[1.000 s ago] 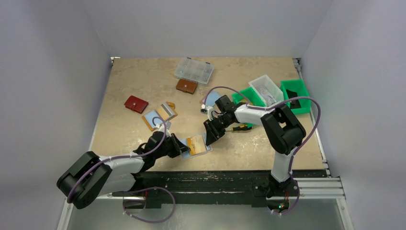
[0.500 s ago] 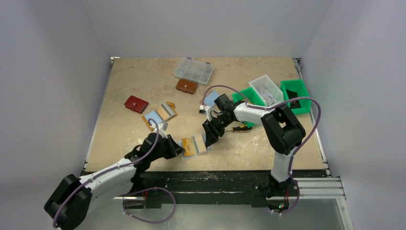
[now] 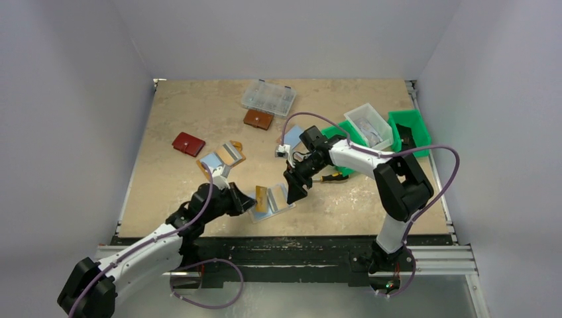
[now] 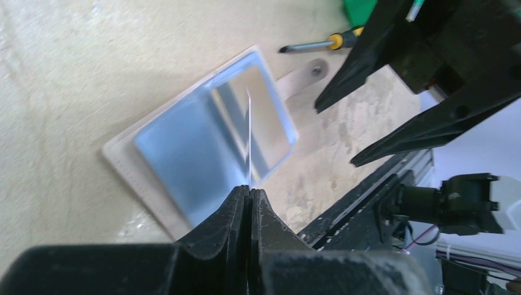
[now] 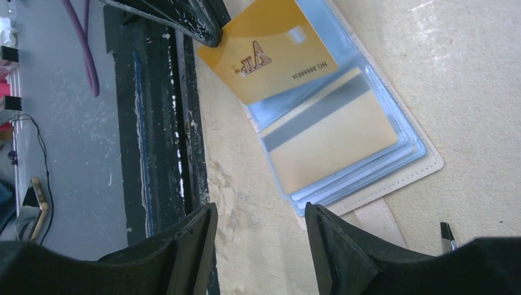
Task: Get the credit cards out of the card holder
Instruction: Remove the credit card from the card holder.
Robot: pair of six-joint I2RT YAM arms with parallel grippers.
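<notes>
Shows the card holder spread open on the worktop, lower centre of the overhead view, with its clear blue sleeves facing up. Shows left fingers clamped on a corner of a gold card, upper centre of the right wrist view; cannot tell whether fully free of its sleeve. Shows right fingers parted and empty, just above the holder. Leaves a striped card sleeved. Likely handling: cards light, stiff, slick, best pinched flat at an exposed edge; holder light, floppy, apt to slide, best pinned at its bare border.
</notes>
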